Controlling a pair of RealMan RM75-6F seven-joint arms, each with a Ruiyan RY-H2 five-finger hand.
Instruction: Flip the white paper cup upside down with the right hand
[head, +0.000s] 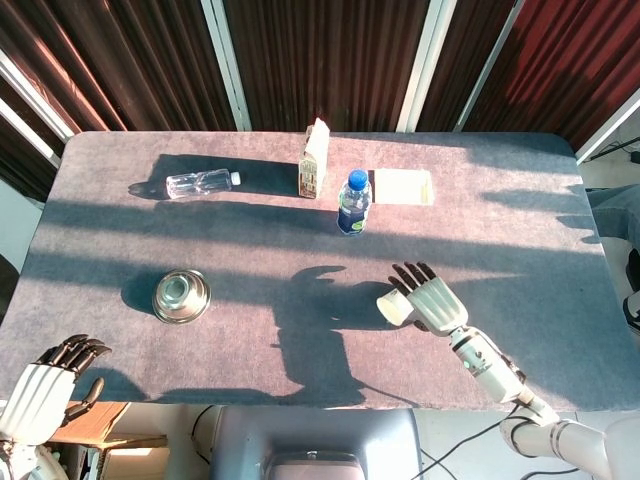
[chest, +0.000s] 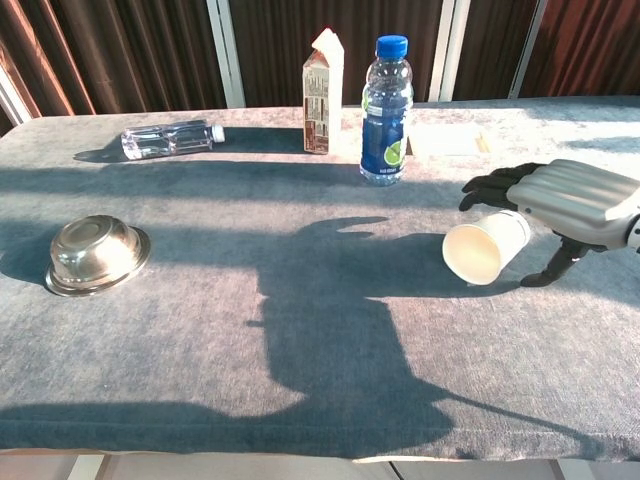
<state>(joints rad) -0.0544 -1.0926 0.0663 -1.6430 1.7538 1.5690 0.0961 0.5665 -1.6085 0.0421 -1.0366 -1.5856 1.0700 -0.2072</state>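
The white paper cup (chest: 485, 248) lies on its side on the table (chest: 300, 350), mouth toward the camera. My right hand (chest: 570, 200) is above it with fingers spread, holding nothing; whether it touches the cup I cannot tell.

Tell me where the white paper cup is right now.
The white paper cup lies on its side on the table's right part, mouth toward the chest camera, beside the right hand and nearer than the blue-capped bottle.
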